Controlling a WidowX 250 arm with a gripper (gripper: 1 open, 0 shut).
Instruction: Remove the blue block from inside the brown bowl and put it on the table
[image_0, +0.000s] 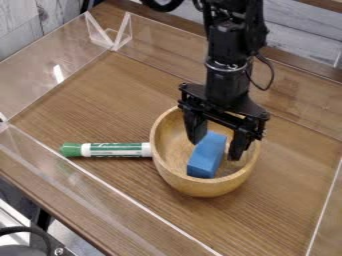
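Observation:
The blue block (207, 157) lies inside the brown bowl (175, 165), tilted near its middle. My gripper (221, 139) hangs straight down into the bowl, its black fingers spread wide to either side of the block's upper end. The jaws stand open and I see no grip on the block. The bowl rests on the dark wood table (120, 95), right of centre.
A green-and-white marker (106, 150) lies on the table just left of the bowl. Low clear acrylic walls (40, 60) edge the tabletop. The black arm (235, 35) rises from the gripper toward the back.

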